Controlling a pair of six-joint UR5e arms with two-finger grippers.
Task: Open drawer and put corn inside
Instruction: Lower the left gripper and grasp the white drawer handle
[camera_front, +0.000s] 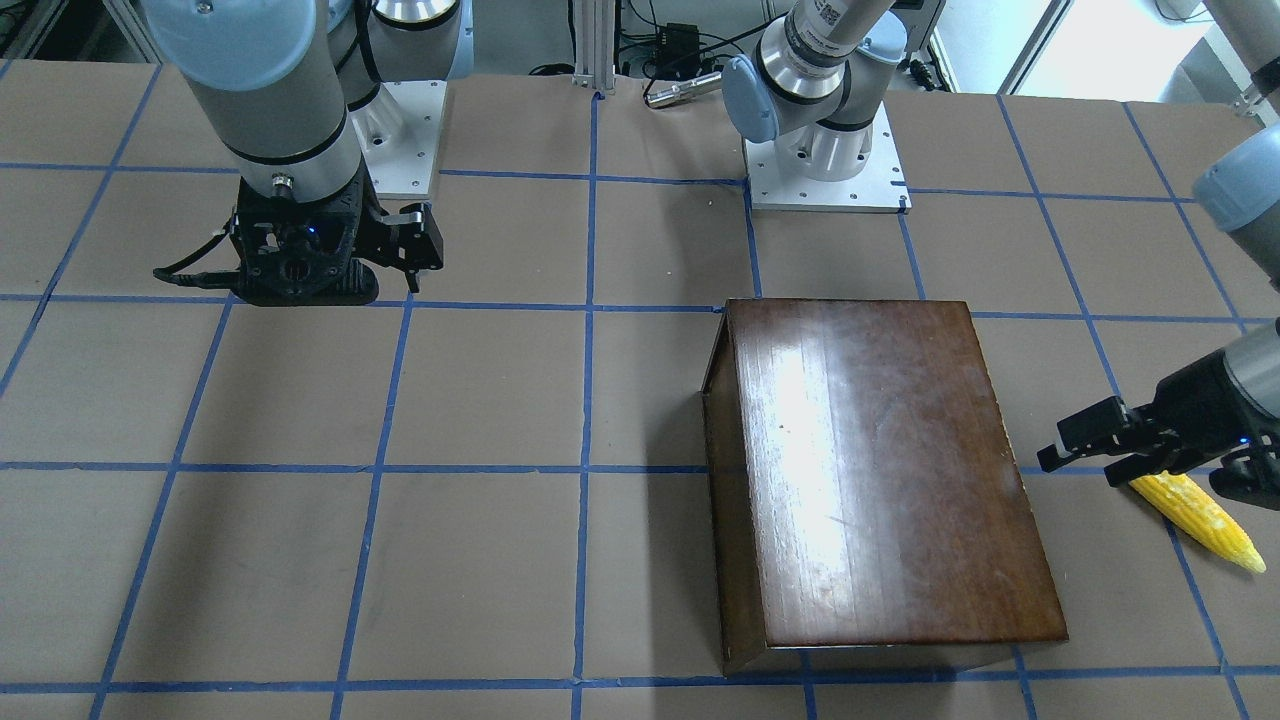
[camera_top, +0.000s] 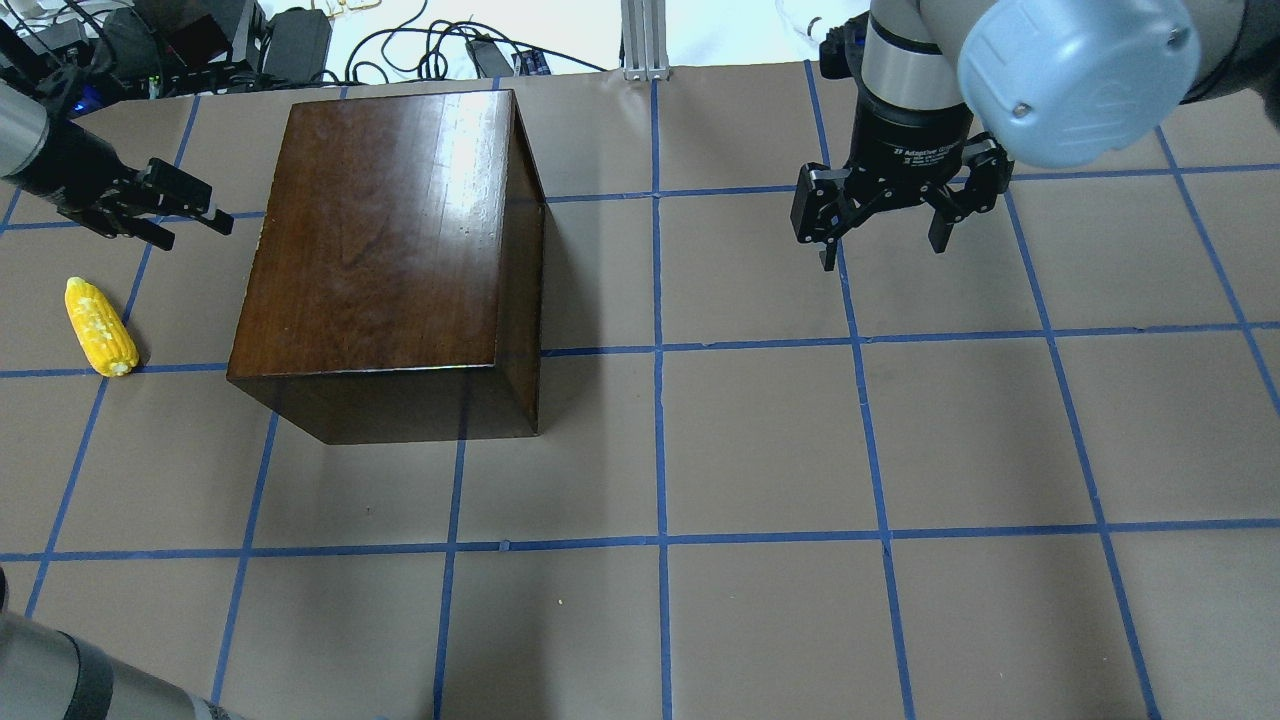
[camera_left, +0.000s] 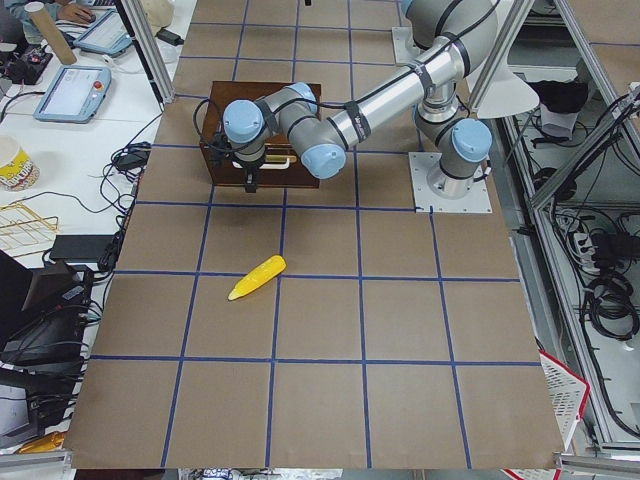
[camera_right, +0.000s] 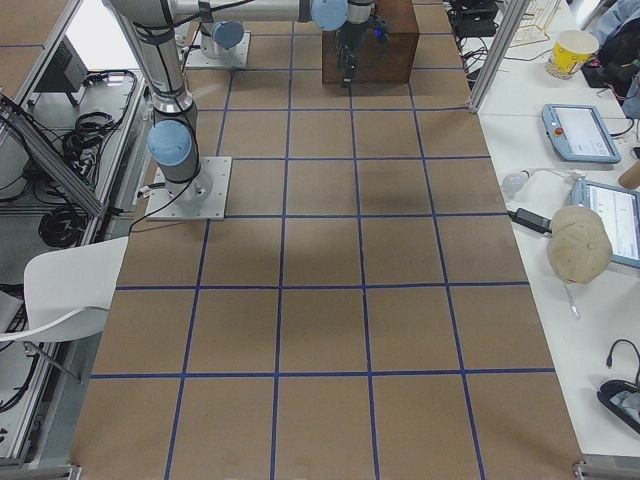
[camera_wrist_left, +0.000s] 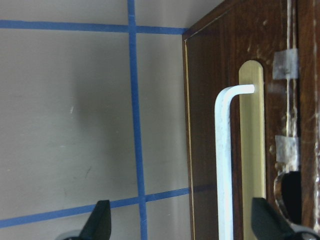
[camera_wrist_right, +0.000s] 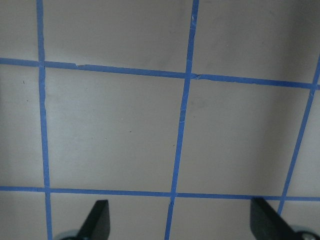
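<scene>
Drawer front (camera_wrist_left: 206, 125) cut off by the left wrist view's right and bottom edges, its white handle (camera_wrist_left: 223, 165) running out of frame below, corn (camera_front: 1200, 518) partly covered at its thick end by the left gripper (camera_front: 1085, 455) in the front-facing view, box (camera_right: 395, 55) small and cropped at the right-side view's top edge.

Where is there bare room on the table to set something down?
Bare: the table between the box and the right gripper, and the rows nearer the robot. Crowded: the strip on the box's left, with the corn and left gripper.

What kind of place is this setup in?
Most likely a robotics lab: two arms bolted to a table gridded with blue tape, and teach pendants on a side bench.
</scene>
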